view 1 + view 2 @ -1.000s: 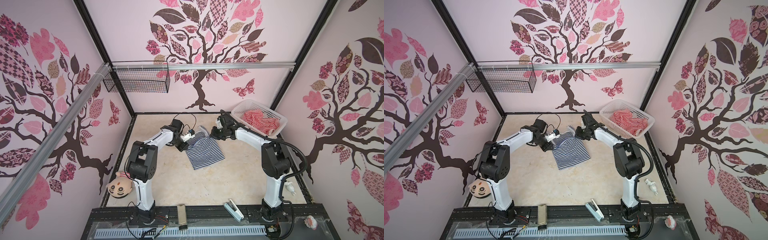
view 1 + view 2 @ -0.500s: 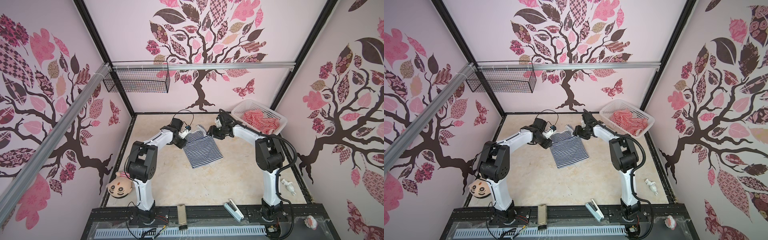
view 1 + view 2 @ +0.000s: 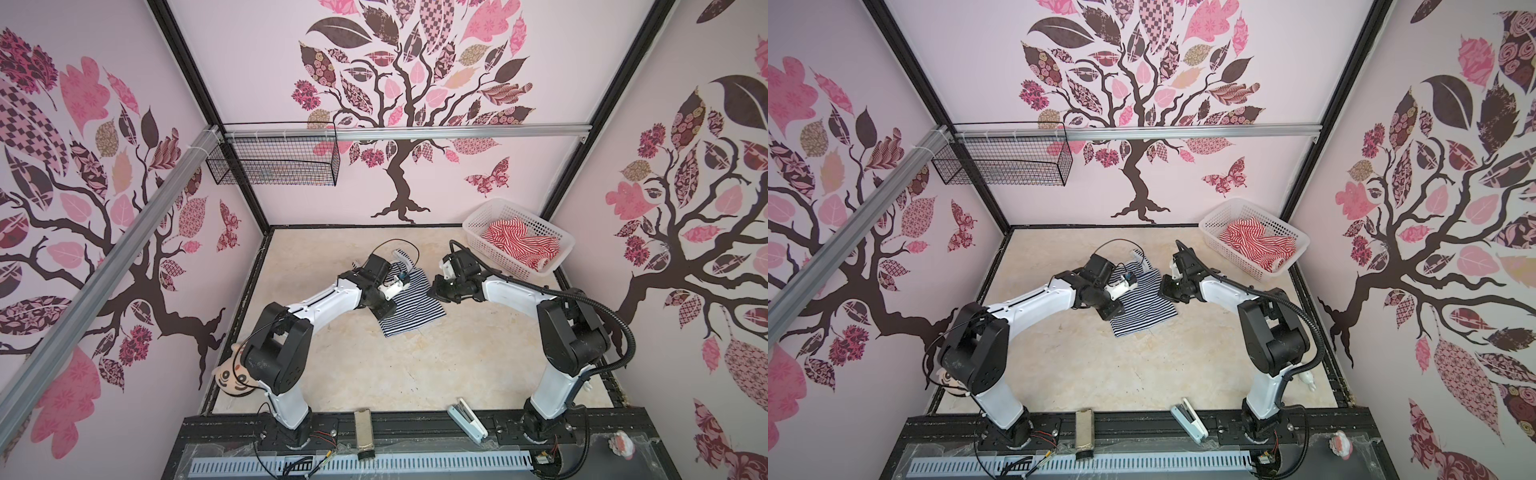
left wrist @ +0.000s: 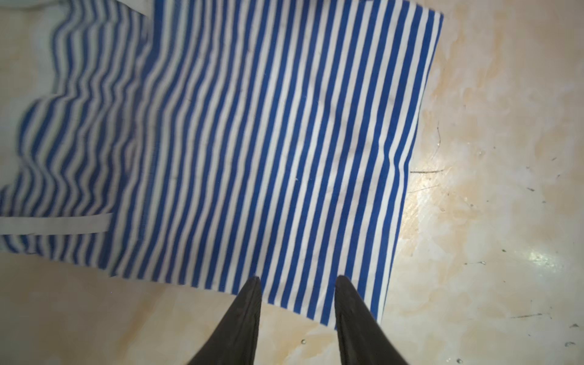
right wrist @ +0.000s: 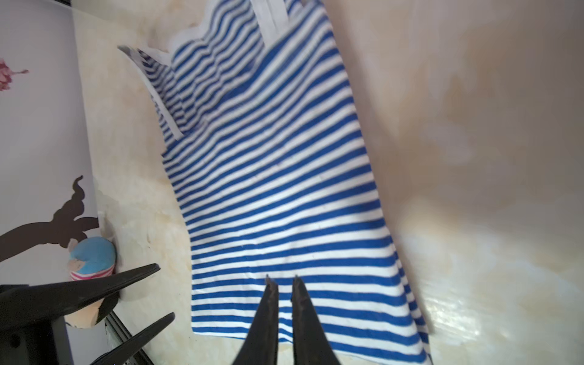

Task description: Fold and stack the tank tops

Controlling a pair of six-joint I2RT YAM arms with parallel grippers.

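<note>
The navy-and-white tank top [image 3: 409, 307] [image 3: 1144, 309] lies spread flat on the table's middle, straps toward the back wall. My left gripper [image 3: 383, 308] [image 4: 297, 278] hovers open over its left edge [image 4: 268, 142], with nothing between the fingers. At the top's right edge [image 5: 278, 189] my right gripper [image 3: 436, 289] [image 5: 281, 277] is all but shut, a thin slit between the fingers and no cloth in it. The red-and-white tank top [image 3: 519, 245] [image 3: 1256, 241] lies crumpled in the white basket [image 3: 511, 266] at the back right.
A plush doll [image 3: 232, 374] [image 5: 91, 256] leans by the left arm's base. A white stapler-like tool [image 3: 467, 417] and a narrow block [image 3: 363, 432] sit at the front rail. A wire basket [image 3: 274, 160] hangs on the back wall.
Both grippers have let go of the navy top. The left one has slid toward the front along its left edge and stays open. The right one has closed again beside the right edge.
</note>
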